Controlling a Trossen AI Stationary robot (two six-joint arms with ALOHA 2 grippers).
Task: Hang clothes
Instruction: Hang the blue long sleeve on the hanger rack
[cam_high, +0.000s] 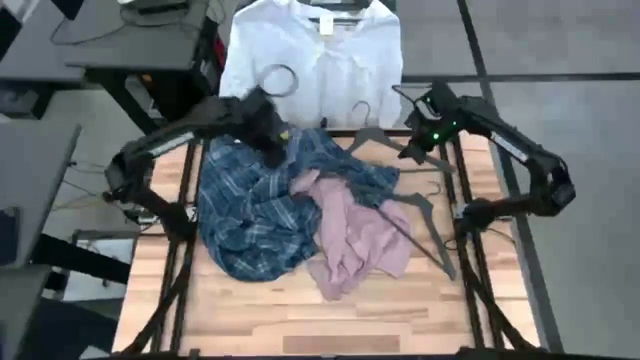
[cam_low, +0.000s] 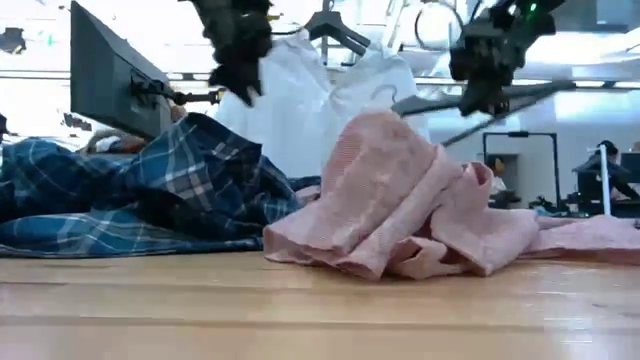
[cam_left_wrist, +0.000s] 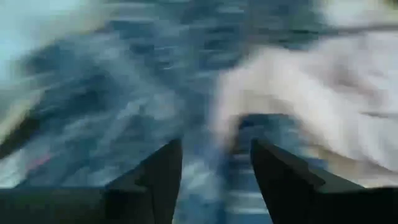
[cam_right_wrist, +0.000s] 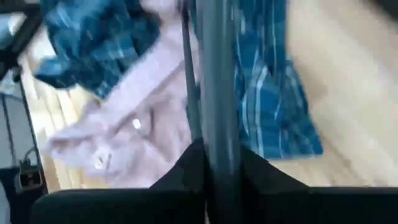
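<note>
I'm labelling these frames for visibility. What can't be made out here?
- Plaid shirt: smeared by motion blur in the left wrist view.
- Grey hanger: blurred, cut off by the right wrist view's edge.
- White shirt: collar cut off by the high view's edge.

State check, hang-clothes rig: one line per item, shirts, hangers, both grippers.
white shirt: already on a hanger, hanging past the table's far edge.
plaid shirt: crumpled on the table, not hung.
pink shirt: crumpled on the table, partly over the plaid shirt.
held hanger: gripped, lifted off the table.
spare hanger: lying on the table.
left gripper: open, above the plaid shirt.
right gripper: shut on the held hanger.
</note>
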